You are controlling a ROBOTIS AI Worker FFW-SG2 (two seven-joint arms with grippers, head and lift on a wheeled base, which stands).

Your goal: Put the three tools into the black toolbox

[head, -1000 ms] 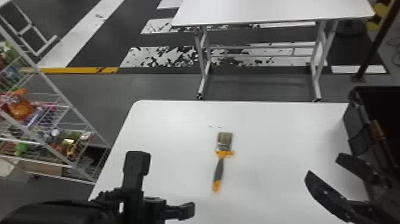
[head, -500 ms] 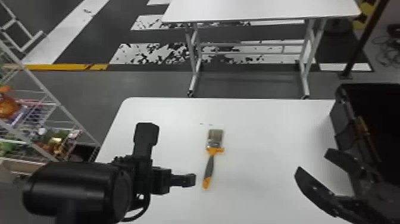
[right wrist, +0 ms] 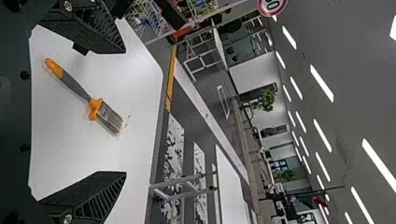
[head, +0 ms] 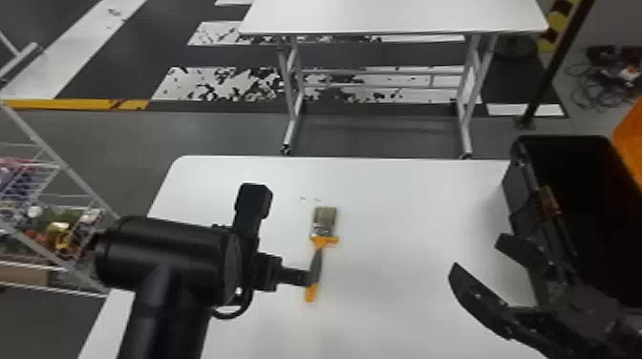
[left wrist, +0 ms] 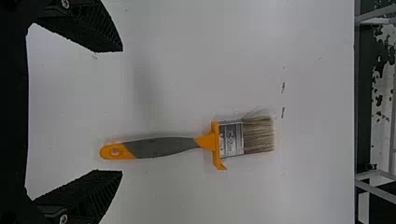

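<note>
Left gripper, nearer the paintbrush

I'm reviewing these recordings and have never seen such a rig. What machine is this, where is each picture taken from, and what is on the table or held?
This is a robot with two black arms, each ending in a two-fingered gripper. The head view looks forward and down from its head; each wrist view looks out past that arm's own fingers, turned sideways. A paintbrush lies on the white table, and the black toolbox stands open at the robot's right. The left gripper is by the brush's handle. Both it and the right gripper are open, holding nothing.
</note>
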